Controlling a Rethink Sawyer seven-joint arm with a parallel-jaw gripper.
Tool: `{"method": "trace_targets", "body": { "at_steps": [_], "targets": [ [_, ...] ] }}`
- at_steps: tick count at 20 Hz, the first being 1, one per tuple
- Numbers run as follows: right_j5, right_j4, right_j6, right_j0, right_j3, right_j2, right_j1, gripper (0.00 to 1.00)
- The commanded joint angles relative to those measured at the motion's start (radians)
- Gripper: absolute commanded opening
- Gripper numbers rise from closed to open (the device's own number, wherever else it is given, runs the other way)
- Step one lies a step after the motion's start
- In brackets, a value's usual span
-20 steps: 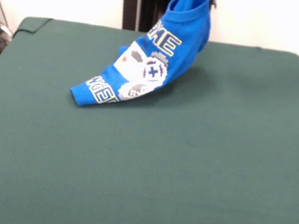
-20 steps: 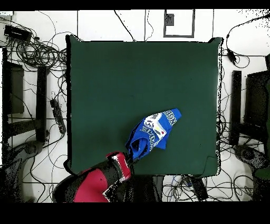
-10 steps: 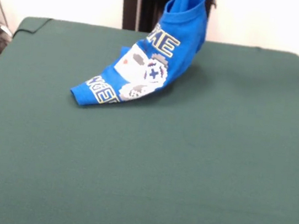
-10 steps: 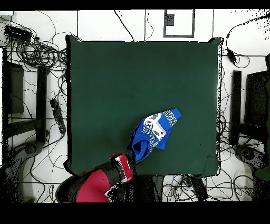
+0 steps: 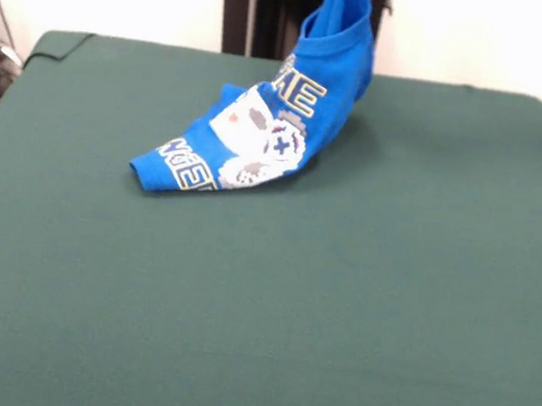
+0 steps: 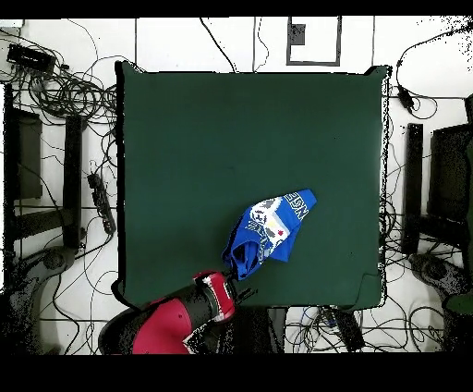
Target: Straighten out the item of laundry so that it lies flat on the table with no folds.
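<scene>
Green felt desk (image 5: 357, 306) spans the front view. Blue T-shirt (image 5: 265, 137) sits toward 12 o'clock of desk centre, folded; one end drawn up off the cloth past the top edge, the other end resting on the desk at 8 o'clock. Overhead: red-black arm (image 6: 175, 319) at desk edge, touching the shirt's raised end. Fingers' state cannot be told; hidden.

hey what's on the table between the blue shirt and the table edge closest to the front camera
Nothing: in the front view, only bare green table runs from the shirt to that edge.
</scene>
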Motion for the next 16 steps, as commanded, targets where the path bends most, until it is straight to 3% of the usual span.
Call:
{"method": "trace_targets", "body": {
  "at_steps": [1, 7, 11, 14, 16],
  "targets": [
    [0.063, 0.068, 0.291, 0.026, -0.003, 0.057, 0.033, 1.00],
    [0.119, 0.082, 0.294, -0.008, 0.011, 0.104, -0.050, 1.00],
    [0.346, 0.028, 0.306, 0.023, -0.035, 0.026, -0.046, 1.00],
    [0.611, -0.079, 0.233, 0.009, -0.086, -0.038, -0.136, 1.00],
    [0.659, -0.108, 0.174, -0.029, -0.091, -0.028, -0.202, 1.00]
  ]
}}
